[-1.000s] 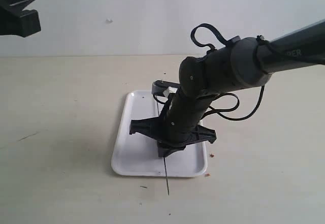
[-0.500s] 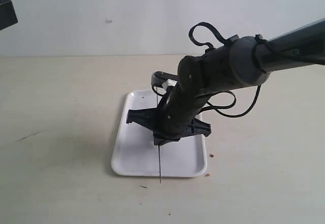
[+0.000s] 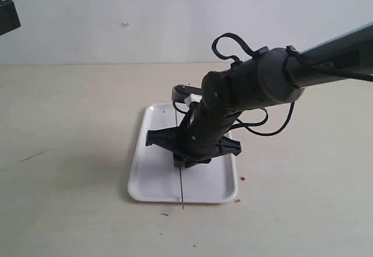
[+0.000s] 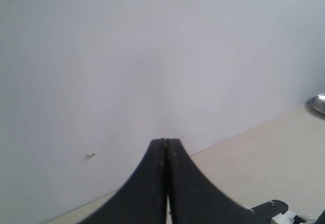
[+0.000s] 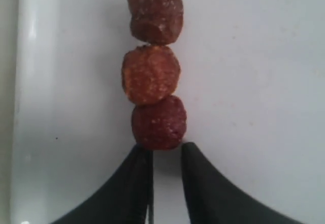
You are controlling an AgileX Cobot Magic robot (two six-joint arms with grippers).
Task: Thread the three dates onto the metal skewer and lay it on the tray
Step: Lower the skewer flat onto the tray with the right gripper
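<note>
1. On the beige table [image 3: 70, 152], by a plain white wall [image 3: 145, 12], sits the tray [image 3: 152, 175].
2. The right gripper [image 5: 165, 155] opens around the skewer [image 3: 182, 193] over the tray, with three dates [image 5: 151, 74] on it.
3. The left gripper [image 4: 166, 148] is pressed together, up high.

The right arm [image 3: 274, 82] is a thick, rounded tube in matte dark grey, with pale lettering on its upper link too small to read. Black cables [image 3: 233, 44] loop above and below its wrist, beside a small white connector [image 3: 192, 101]. Its black gripper [image 3: 185, 162] has a wide cross-bar; the left gripper [image 4: 166, 183] shows two tapering black fingers [image 4: 147, 188], with silver screws on a bracket [image 4: 266, 206].
</note>
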